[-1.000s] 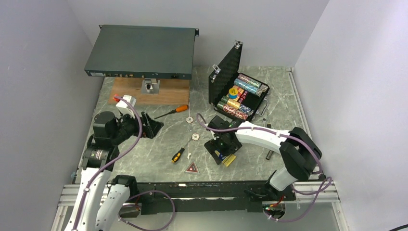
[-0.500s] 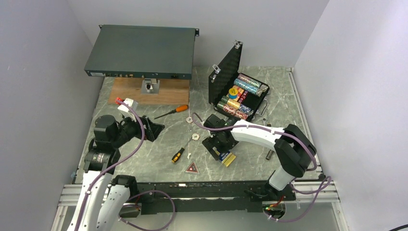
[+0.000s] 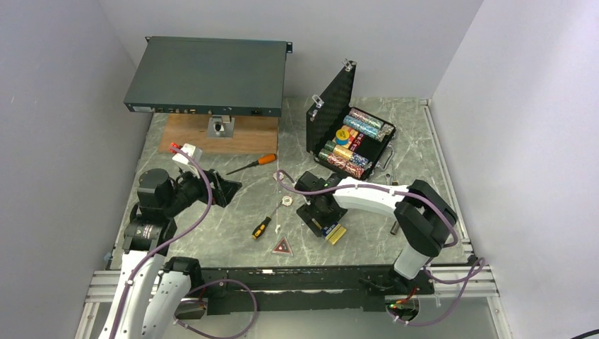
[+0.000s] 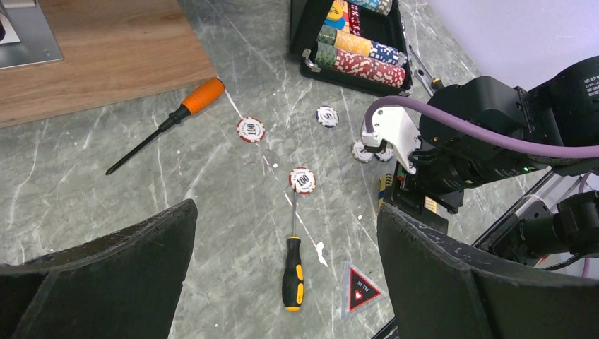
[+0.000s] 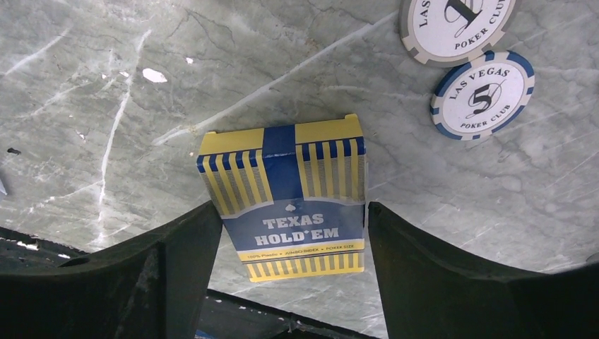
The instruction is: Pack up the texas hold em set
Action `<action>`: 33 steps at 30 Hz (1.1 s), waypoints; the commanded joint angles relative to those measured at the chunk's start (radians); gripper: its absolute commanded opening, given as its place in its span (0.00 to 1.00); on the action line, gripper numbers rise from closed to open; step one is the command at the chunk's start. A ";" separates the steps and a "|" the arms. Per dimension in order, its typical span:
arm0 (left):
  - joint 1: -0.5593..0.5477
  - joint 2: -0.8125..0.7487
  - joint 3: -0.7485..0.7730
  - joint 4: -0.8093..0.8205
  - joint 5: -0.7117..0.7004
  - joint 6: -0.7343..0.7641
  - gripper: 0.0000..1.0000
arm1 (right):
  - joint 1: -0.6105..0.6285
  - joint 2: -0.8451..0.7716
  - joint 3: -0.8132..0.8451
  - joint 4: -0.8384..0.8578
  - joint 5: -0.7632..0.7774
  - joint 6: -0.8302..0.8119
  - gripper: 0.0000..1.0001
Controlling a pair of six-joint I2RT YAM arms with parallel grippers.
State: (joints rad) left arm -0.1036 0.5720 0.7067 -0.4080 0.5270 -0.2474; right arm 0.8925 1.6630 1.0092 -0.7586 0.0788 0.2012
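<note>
The blue-yellow card box (image 5: 286,205) lies flat on the marble table between the fingers of my right gripper (image 5: 291,206), which is open and straddles it closely; from above the card box (image 3: 333,232) peeks out under the right gripper (image 3: 326,223). The black case (image 3: 351,141) stands open behind, chip rows inside. Loose chips (image 5: 482,93) lie beside the box, others (image 4: 302,179) further left. The red triangular token (image 3: 282,246) sits near the front rail. My left gripper (image 3: 229,187) hovers open and empty at the left.
An orange and a yellow-and-black screwdriver (image 3: 262,227) (image 3: 253,163) lie among the chips. A dark-green rack unit (image 3: 208,74) rests on a wooden board (image 3: 219,134) at the back left. Small metal parts (image 3: 387,168) lie right of the case. The black front rail (image 3: 297,279) borders the near edge.
My right gripper has shifted slightly over the card box and its jaws have narrowed around it. The left arm has barely moved.
</note>
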 commanded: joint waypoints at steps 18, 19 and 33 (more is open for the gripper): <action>-0.003 -0.001 -0.004 0.038 0.020 0.024 0.99 | -0.058 -0.261 0.082 0.083 0.311 0.185 0.14; -0.003 0.001 -0.005 0.039 0.018 0.024 0.99 | -0.101 -0.281 0.092 0.091 0.324 0.206 0.13; -0.007 0.119 0.000 0.060 0.017 0.015 0.99 | -0.741 0.142 0.651 -0.018 0.229 0.443 0.00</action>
State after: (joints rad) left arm -0.1047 0.6777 0.7067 -0.4004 0.5266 -0.2478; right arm 0.1898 1.6299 1.4700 -0.6922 0.2871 0.5549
